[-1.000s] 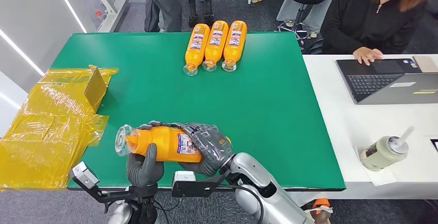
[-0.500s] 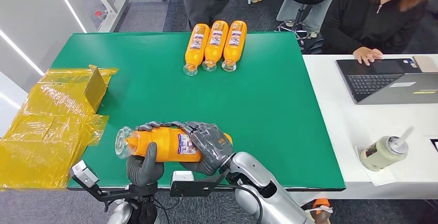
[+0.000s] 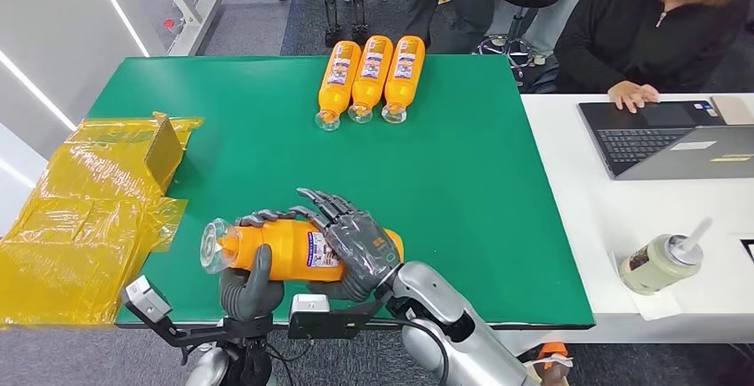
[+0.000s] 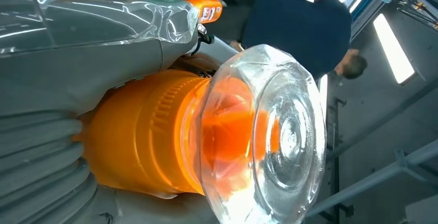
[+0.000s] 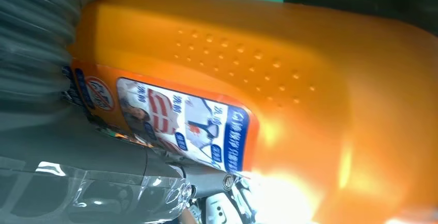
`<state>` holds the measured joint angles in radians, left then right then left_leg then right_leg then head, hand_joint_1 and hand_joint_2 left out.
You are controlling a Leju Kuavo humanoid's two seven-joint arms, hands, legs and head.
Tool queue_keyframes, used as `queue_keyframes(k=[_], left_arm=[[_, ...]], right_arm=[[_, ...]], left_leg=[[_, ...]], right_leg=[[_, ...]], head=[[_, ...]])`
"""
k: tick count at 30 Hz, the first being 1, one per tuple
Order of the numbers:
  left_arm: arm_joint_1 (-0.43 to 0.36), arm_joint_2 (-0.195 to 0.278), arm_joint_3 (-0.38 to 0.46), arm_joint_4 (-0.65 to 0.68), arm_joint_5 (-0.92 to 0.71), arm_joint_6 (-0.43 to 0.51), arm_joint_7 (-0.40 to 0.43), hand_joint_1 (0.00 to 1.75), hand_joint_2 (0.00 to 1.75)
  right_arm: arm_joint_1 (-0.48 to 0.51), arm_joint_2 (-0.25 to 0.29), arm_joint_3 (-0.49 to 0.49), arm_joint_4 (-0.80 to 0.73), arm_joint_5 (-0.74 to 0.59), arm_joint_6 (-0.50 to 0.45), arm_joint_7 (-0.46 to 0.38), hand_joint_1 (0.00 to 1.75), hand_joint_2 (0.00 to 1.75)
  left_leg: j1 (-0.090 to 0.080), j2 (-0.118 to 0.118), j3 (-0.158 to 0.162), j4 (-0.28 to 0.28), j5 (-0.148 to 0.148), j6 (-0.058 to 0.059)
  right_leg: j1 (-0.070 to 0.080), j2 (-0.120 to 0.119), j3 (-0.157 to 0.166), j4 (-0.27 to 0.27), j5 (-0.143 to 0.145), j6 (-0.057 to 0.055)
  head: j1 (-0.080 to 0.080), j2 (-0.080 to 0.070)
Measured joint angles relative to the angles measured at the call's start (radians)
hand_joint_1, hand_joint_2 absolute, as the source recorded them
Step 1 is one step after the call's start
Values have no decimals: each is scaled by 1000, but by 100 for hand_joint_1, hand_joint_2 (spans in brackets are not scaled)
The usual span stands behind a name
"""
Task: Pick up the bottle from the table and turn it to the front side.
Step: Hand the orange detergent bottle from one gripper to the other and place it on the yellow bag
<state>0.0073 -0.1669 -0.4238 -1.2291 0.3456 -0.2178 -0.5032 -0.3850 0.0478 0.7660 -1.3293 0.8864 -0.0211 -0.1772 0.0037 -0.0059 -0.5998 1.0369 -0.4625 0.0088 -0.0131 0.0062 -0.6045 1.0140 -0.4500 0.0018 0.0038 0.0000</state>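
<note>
Our left hand (image 3: 252,281) grips the bottle (image 3: 284,248) near its neck end, with the thumb coming up in front of the orange body and the fingers curled over the top. We hold it there, we think, because the narrow end gives a firm hold while the wider body is turned. In the left wrist view the clear cap (image 4: 263,136) stands out free of the hand, so the grip sits on the orange shoulder behind it.

The bottle lies on its side above the near edge of the green counter (image 3: 480,208), cap pointing left. It is held up clear of the counter. Its label (image 3: 316,249) faces partly up toward the camera, half covered by our right hand.

Our right hand (image 3: 360,253) lies over the thick end of the bottle. Its fingers (image 3: 324,204) are lifted and spread apart above the body instead of closing around it — so this hand looks loosened, supporting rather than clamping. We judge this is for taking a new hold, so the bottle can be rolled to its front side.

Further right and far back, three more bottles (image 3: 372,77) lie side by side with labels up — probably the wanted pose.
</note>
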Motion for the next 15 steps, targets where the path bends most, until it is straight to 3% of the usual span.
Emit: queue_keyframes(k=[15], left_arm=[[-1,-6,-7,1,4,2,5,175,175]], right_arm=[[8,12,0,-33,1,-9,1,0,175]], left_leg=[[0,0,0,0,0,0]], right_leg=[[0,0,0,0,0,0]], head=[[0,0]])
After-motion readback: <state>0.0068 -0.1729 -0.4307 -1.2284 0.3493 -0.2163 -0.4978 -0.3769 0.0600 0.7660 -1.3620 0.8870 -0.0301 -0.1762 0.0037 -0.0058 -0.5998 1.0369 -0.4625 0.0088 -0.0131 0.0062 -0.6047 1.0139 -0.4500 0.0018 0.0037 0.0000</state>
